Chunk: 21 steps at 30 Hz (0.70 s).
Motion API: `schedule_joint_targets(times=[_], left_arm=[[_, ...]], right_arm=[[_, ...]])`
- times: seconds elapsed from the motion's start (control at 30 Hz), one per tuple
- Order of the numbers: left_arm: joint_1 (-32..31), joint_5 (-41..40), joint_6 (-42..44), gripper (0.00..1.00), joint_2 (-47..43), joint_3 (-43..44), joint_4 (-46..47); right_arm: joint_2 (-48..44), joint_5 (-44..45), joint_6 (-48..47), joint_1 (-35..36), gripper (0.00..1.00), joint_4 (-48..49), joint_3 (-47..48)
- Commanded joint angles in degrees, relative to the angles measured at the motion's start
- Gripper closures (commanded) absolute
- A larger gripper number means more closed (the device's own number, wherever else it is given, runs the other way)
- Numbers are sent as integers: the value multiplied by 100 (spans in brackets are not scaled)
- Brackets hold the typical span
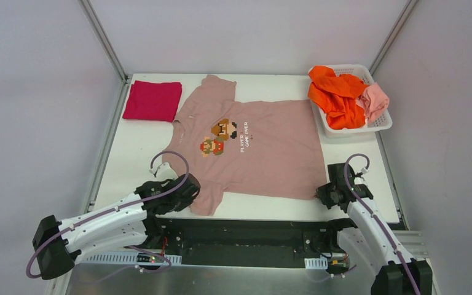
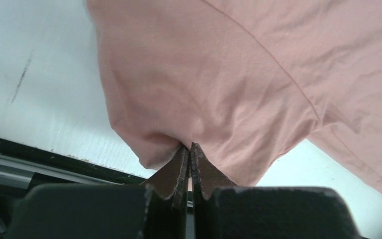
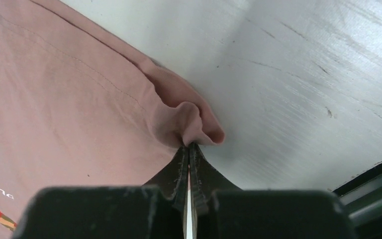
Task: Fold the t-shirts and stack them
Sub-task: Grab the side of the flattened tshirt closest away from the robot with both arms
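**Pink tee pinched at both near corners, fold not yet made**

- Dusty-pink cotton t-shirt with pixel game-character print [image 1: 264,147]: spread flat and face up, just left of the white plastic lattice basket [image 1: 381,126].
- Orientation: the long axis runs straight out leftward from the basket. The hem is at the basket end and the collar points away from it. One sleeve lies on the far side, the other on the near side.
- Left gripper [image 2: 189,149]: well left of the basket, jaws pressed together on a small tuck of the near sleeve.
- Right gripper [image 3: 189,147]: just nearer than the basket, jaws pinching the near hem corner, with the cloth bunched into a little fold at the tips.
- Risks, as I judge them:
  - Both bites are thin, so a quick lift could pull the cloth free.
  - Either pinch may hold only the top layer, so the back would lag and wrinkle.
  - Uneven travel between the arms would skew the fold line.
- Folded crimson t-shirt [image 1: 152,100]: far left of the basket, beyond the collar.
- Bright orange t-shirt [image 1: 335,98] and salmon-pink t-shirt [image 1: 375,101]: heaped inside the basket, unfolded.
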Motion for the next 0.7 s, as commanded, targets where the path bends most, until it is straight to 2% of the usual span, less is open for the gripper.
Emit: schedule_joint_targets(times=[0.0, 0.23, 0.47, 0.67], left_arm=[[-38, -357, 284, 100, -58, 116, 346], [81, -881, 1218, 100, 446, 992, 648], [1056, -571, 2348, 100, 1222, 1824, 1030], [1688, -171, 3054, 100, 1672, 2213, 1594]], right_arm=[[-54, -78, -209, 13, 100, 67, 73], [-17, -176, -820, 8, 100, 258, 716], [588, -320, -1157, 9, 100, 859, 1330], [1098, -26, -1432, 9, 100, 1230, 1880]])
